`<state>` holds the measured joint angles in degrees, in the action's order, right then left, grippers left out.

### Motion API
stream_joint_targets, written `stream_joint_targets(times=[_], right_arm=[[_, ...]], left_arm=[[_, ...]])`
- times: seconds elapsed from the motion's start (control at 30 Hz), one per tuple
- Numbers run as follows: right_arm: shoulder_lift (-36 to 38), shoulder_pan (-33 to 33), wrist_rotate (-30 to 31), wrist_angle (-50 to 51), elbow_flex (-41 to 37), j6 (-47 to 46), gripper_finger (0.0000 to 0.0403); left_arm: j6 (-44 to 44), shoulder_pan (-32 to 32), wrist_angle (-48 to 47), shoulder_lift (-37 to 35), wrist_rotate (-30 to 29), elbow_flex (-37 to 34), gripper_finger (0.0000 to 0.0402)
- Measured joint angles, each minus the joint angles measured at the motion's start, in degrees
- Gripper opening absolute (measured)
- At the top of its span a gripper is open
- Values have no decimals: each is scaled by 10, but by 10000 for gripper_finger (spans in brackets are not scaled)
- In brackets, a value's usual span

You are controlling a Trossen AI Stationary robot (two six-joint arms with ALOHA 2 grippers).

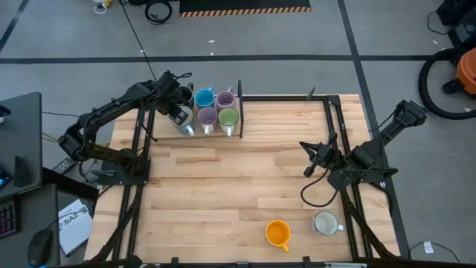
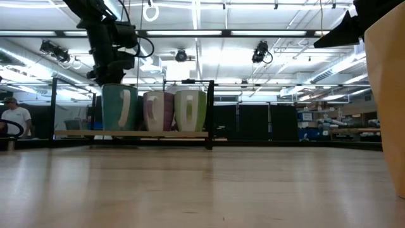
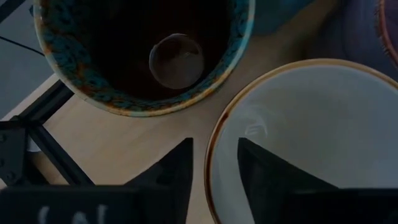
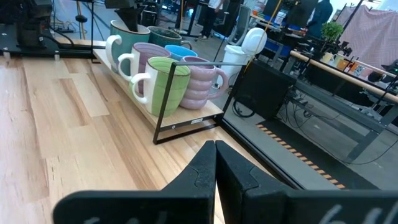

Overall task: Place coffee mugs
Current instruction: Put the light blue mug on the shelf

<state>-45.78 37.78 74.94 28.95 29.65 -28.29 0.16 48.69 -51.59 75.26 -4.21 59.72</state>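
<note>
The left end effector (image 1: 181,119) is positioned over the mug cluster at the far left of the tabletop (image 1: 223,193), directly above a pale mug (image 3: 311,143). In the left wrist view its fingers straddle that mug's rim with a gap on either side, so the jaws stand partly open and appear to grip nothing; the view is too close to confirm whether a finger touches the wall. A dark mug with a teal speckled rim (image 3: 146,56) stands just beside it. The remaining cluster comprises a blue mug (image 1: 204,98), two lilac mugs (image 1: 207,117) and a green mug (image 1: 228,117), all upright and packed closely against a black frame (image 1: 240,108). Further right, an orange mug (image 1: 277,234) and a white mug (image 1: 325,223) stand apart near the front edge, not yet placed. The right end effector (image 1: 307,158) waits over the right side of the tabletop, jaws fully closed and empty. Handling judgement: the mugs are rigid, glazed and probably slippery, moderately heavy and liable to chip on contact. Take hold across the rim wall, one finger inside and one outside, away from the handle.
</note>
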Motion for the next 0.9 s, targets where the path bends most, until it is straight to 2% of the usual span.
stream_joint_targets(times=[0.27,0.67,0.77,0.9], right_arm=[[0,0,0,-2,0,0,12],[0,0,-1,-2,0,0,12],[0,0,-2,-2,0,0,12],[0,0,-2,-2,0,0,12]], left_arm=[[2,0,-18,0,0,10,162],[2,0,-112,0,1,134,163],[-4,-9,-152,0,22,160,163],[-64,-41,-201,0,51,182,163]])
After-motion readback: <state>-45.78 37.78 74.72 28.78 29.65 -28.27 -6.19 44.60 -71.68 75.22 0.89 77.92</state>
